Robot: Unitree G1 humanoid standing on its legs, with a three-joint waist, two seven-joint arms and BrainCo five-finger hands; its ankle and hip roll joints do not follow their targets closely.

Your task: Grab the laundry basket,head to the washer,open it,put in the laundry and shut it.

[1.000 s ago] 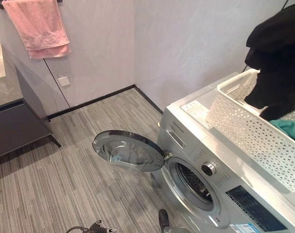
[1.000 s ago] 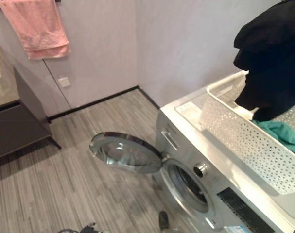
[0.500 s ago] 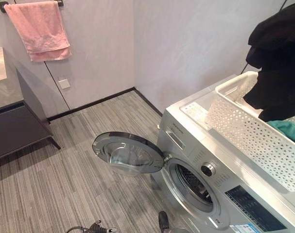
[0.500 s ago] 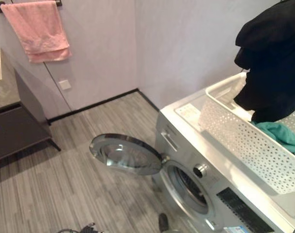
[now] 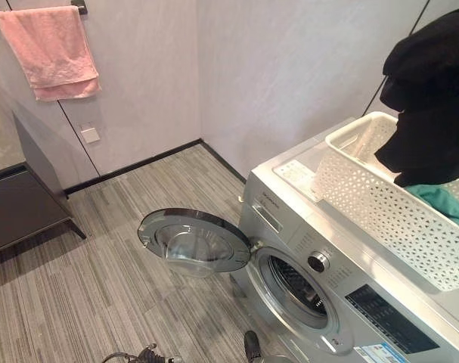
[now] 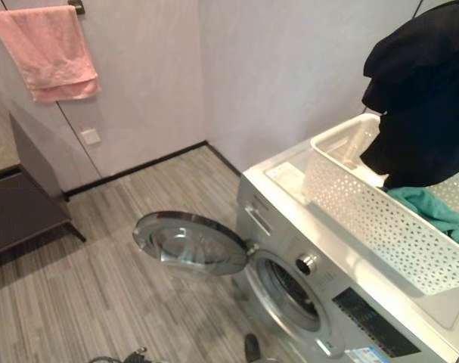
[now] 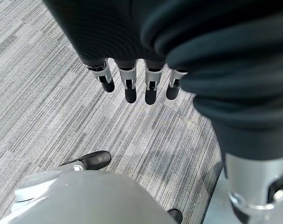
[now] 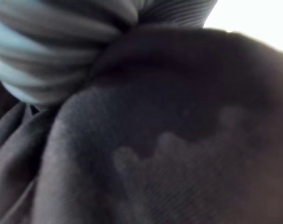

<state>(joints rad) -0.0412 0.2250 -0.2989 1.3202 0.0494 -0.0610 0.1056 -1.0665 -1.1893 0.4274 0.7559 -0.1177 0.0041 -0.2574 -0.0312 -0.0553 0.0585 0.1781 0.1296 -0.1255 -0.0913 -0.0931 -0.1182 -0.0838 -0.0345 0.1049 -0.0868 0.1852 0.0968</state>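
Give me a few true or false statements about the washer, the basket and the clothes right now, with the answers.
1. The washer door is closed. False: it hangs open beside the drum opening.
2. The white basket sits on top of the washer. True.
3. A black garment is lifted above the basket. True.
4. The pink towel lies on the floor. False: it hangs on the wall.
5. The left hand holds a teal garment. False: its fingers hang straight over the floor, empty.

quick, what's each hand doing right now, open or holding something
Left hand: open, fingers straight, hanging over the floor, holding nothing.
Right hand: fingers buried in the black garment lifted over the basket; holding it.
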